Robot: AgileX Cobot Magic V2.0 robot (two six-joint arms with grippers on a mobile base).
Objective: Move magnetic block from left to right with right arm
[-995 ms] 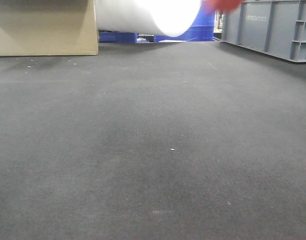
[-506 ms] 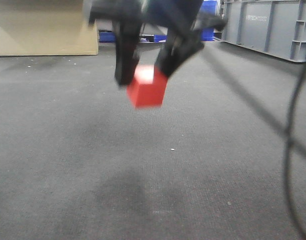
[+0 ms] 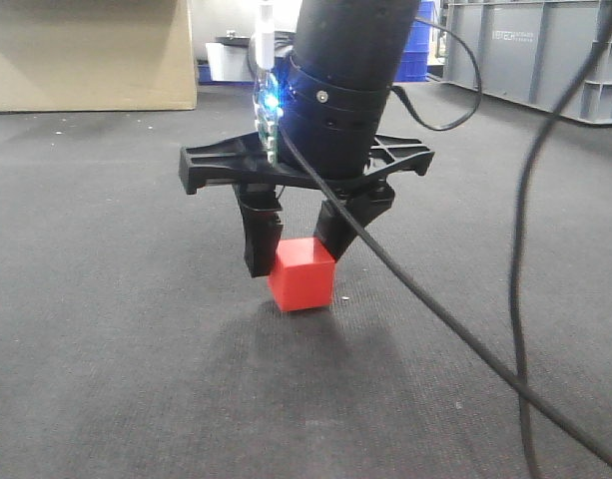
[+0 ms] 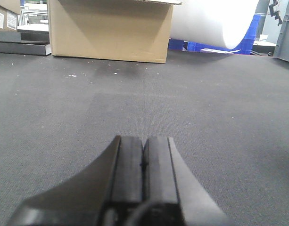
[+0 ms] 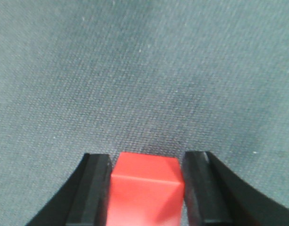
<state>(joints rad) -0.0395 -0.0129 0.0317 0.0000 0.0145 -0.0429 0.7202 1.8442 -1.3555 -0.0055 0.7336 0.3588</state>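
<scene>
The magnetic block [image 3: 302,275], a plain red cube, sits low on the dark grey carpet-like mat [image 3: 126,329], its bottom edge at or touching the surface; the front view does not settle which. Being a cube it has no long axis. In the front view it is turned so that 1 side face is nearly square to the camera, with a narrow sliver of a second and the lit top face showing.

The right gripper [image 3: 298,244] comes straight down over the cube, its 2 dark fingers [image 3: 261,239] pinching the block from opposite sides near the upper half. The right wrist view confirms this: the cube [image 5: 146,188] fills the gap between both pads [image 5: 93,188], touching each. A blue light glows on the wrist housing [image 3: 330,90], and thin black cables [image 3: 520,299] trail across the right of the front view.

The left gripper [image 4: 144,165] points roughly level, well above the mat, its 2 fingers pressed together with nothing between them. Ahead of it stand a cardboard box [image 4: 109,30] and a white roll [image 4: 215,21]; grey crates [image 3: 545,55] line the far right.
</scene>
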